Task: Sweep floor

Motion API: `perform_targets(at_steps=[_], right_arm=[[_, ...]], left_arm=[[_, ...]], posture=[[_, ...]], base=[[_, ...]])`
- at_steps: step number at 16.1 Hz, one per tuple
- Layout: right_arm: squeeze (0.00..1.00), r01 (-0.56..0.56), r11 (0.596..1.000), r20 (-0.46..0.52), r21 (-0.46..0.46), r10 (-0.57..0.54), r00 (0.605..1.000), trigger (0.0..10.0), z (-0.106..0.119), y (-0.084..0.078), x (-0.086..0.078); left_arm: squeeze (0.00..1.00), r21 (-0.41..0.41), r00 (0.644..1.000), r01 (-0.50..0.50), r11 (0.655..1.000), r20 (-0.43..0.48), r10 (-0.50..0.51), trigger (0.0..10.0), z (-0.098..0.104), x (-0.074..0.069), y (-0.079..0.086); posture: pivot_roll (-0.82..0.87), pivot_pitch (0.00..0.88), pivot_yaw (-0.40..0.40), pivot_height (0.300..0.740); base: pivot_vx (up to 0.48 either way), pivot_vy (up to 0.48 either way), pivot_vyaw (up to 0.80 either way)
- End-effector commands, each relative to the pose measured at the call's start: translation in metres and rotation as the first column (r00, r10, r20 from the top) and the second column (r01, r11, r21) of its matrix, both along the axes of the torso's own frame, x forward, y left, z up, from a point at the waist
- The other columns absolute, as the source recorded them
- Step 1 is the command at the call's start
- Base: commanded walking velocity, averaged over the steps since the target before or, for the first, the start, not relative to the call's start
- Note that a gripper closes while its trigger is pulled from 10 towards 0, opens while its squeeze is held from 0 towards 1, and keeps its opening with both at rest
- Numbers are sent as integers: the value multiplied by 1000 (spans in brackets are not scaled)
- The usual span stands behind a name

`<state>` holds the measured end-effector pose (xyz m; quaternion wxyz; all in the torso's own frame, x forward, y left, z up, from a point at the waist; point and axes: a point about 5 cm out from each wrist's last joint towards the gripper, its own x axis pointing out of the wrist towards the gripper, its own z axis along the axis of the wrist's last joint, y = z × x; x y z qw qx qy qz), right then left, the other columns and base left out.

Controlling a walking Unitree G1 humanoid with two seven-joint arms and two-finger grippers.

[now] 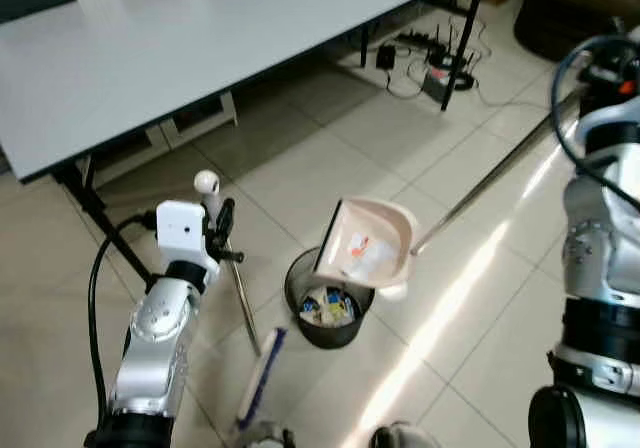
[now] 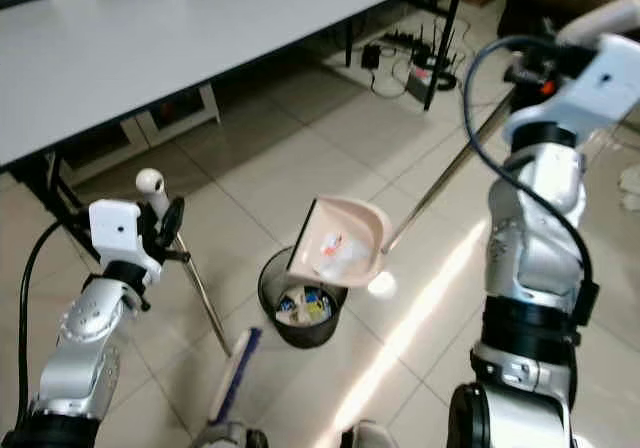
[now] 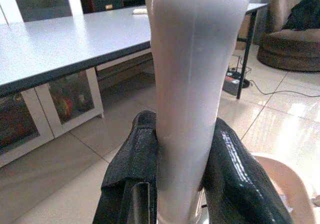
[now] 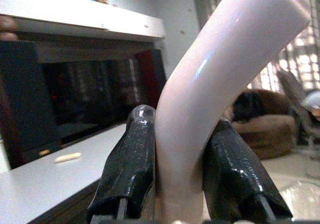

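- At the lower left of the frame, the left claw (image 1: 222, 230) is clamped on the pale grip of the broom handle (image 1: 240, 293), which is held upright; the grip is seen pressed between both black fingers (image 3: 134, 169) in the left wrist view.
- The broom head (image 1: 260, 376), blue-edged, rests on the tiled floor (image 1: 330, 158) at the bottom centre, just beside the bin.
- In the middle of the frame, a pink dustpan (image 1: 365, 246) is tilted steeply over the round black bin (image 1: 325, 313), with scraps still lying on its pan and rubbish already seen inside the bin.
- The dustpan's long metal pole (image 1: 490, 178) runs up to the upper right, where the right claw (image 2: 530, 73) is closed around its curved pale grip (image 4: 210, 94).
- A grey surface (image 1: 180, 38) fills the upper left, with cables beyond it.
- The emptying step is judged to be in hand; a steeper tip or shake seems called for next, kept over the bin's mouth.
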<state>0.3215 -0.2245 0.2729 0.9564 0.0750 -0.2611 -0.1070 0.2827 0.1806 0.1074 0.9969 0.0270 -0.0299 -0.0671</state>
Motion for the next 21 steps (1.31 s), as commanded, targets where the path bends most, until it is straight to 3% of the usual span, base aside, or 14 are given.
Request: perform_targets(at_steps=[1, 7, 14, 16, 18, 21], right_arm=[[0, -32, 999, 83, -6, 32, 996, 10000, 12, 7, -3], [0, -117, 981, 82, -154, 131, 988, 10000, 15, 36, 7], [0, -261, 906, 129, -333, 318, 939, 10000, 12, 81, 6], [0, -306, 843, 132, -442, 399, 908, 10000, 7, 103, 2], [0, -363, 754, 102, -548, 490, 866, 10000, -2, 128, -5], [0, -392, 687, 80, -612, 547, 833, 10000, -9, 145, -12]], left_arm=[[0, 15, 1000, 3, 1000, 22, -3, 10000, 7, 2, 3], [0, 27, 1000, 5, 1000, 0, -5, 10000, 4, 3, 1], [0, 29, 1000, 6, 1000, 8, -6, 10000, 6, 2, 1], [0, 32, 1000, 7, 999, 8, -7, 10000, 6, 2, 2], [0, 35, 1000, 9, 999, 1, -9, 10000, 4, -1, 3], [0, 36, 1000, 17, 999, -2, -17, 10000, 4, -1, 2]], posture=[[-11, 89, 50, 740], [-12, 86, 55, 740], [-3, 88, 49, 740], [-3, 102, 49, 740], [0, 106, 50, 740], [1, 107, 51, 740]], base=[[0, 0, 0], [0, 0, 0], [0, 0, 0], [0, 0, 0], [0, 0, 0], [0, 0, 0]])
